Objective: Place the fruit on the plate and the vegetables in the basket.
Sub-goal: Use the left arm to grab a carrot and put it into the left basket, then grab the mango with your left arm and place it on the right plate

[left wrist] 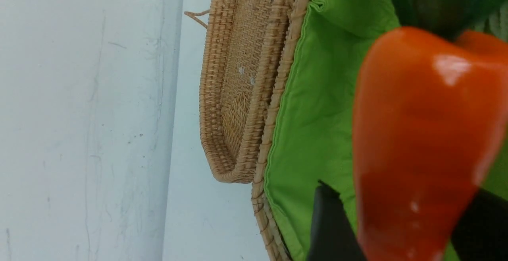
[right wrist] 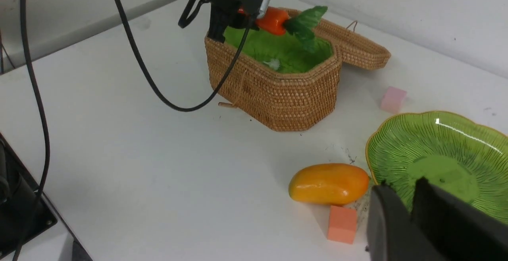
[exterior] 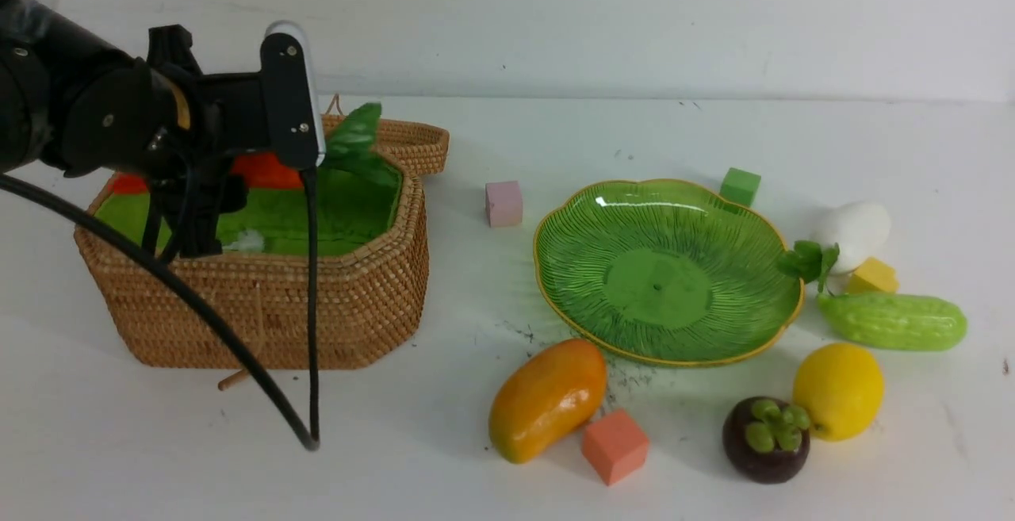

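Over the open basket [exterior: 317, 299] at left, the left arm reaches in level, its wrist bent down. The left gripper [exterior: 193, 216] opens around a carrot [exterior: 266, 172], sideways above the green lining [exterior: 349, 212]. The right gripper [right wrist: 405, 193] hangs high above the table, jaws almost together and empty.

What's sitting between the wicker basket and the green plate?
A small pink foam cube stands between the basket and the plate, touching neither. The front view shows it best.
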`<state>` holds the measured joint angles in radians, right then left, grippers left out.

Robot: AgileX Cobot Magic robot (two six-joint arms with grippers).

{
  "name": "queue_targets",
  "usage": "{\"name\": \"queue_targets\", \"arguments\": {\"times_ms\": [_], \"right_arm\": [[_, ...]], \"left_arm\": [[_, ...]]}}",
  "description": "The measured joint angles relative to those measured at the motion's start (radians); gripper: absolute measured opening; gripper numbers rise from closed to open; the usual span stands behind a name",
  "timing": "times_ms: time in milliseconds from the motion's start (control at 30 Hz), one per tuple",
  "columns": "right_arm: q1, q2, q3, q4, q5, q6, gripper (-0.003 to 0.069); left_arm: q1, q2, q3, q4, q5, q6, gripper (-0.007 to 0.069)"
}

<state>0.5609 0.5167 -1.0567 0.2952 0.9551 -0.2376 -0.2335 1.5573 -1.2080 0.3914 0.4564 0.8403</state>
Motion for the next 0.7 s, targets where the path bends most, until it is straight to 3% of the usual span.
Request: {"name": "queue_targets", "arguments": {"times_ms": [100,233,267,367,600,700], "right_arm": [[0.000,0.000,0.000,-0.001,0.000,0.001,0.0107],[0.000,0.000,0.000,0.001,0.000,0.001,0.0107],[0.000,0.000,0.000,0.002,0.000,0.001,0.0107],[0.000,0.000,0.000,0.001,0.001,0.001,0.0107],[0.000,0.000,0.000,0.001,0.025,0.012,0.0112],[0.000,0.000,0.000,0.000,0.067,0.046,0.0115]], "left_arm": [[0.000,-0.018,0.000,-0.004,0.010,-0.033,0.0495],[0.000,-0.040,0.000,-0.019,0.029,-0.119,0.0517],[-0.007,-0.054,0.000,-0.057,0.045,-0.221,0.0501],[-0.052,-0.080,0.000,-0.169,0.092,-0.402,0.0409],[-0.327,-0.117,0.000,-0.347,0.253,-0.710,-0.0005],[-0.425,-0.117,0.000,-0.378,0.313,-0.815,-0.0013]]}}
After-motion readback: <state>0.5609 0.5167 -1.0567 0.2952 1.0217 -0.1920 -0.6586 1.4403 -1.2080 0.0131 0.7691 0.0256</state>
